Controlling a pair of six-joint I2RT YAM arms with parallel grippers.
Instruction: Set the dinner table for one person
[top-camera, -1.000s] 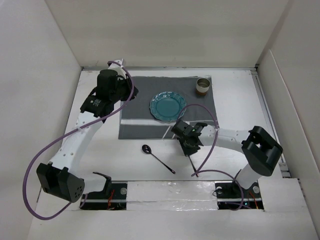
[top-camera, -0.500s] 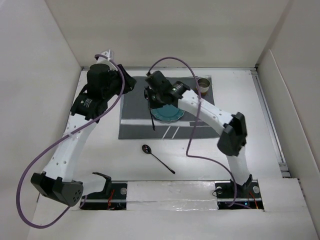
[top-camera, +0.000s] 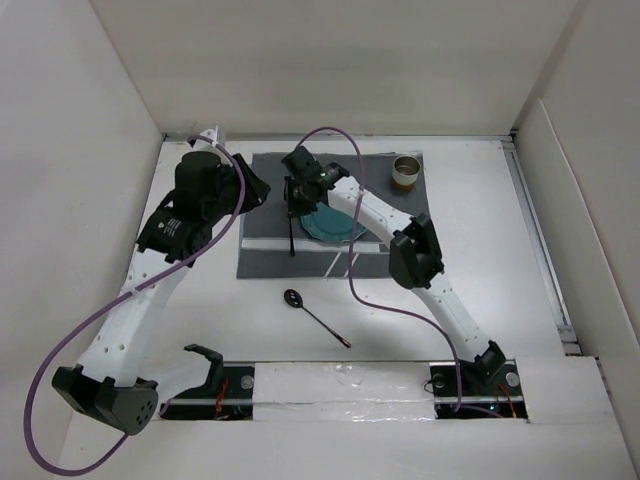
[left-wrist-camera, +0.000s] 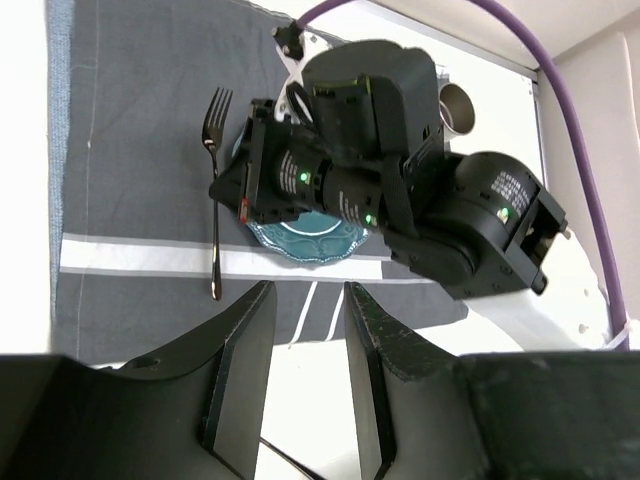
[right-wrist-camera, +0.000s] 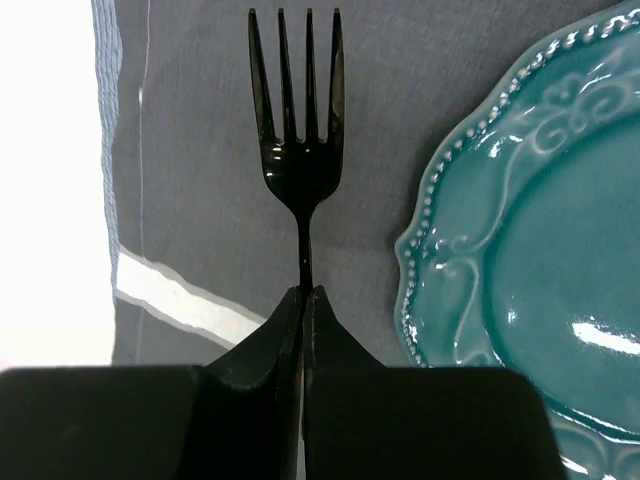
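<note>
Grips a black fork (right-wrist-camera: 303, 170) at the neck with the right gripper (right-wrist-camera: 303, 295), fingers pinched tight, tines aimed at the far edge of the white dinner table (top-camera: 480, 220) below. Holds it over the grey striped placemat (right-wrist-camera: 200, 150), just left of the teal plate (right-wrist-camera: 540, 260); cannot tell whether it touches the cloth. Hovers with the left gripper (left-wrist-camera: 305, 330) partly open, holding nothing, toward the far left corner.

The plate (right-wrist-camera: 530, 250) is cut off by the right-wrist view's edge.

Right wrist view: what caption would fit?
Right gripper pinches a black fork by its handle, grey placemat beneath, teal plate alongside.
</note>
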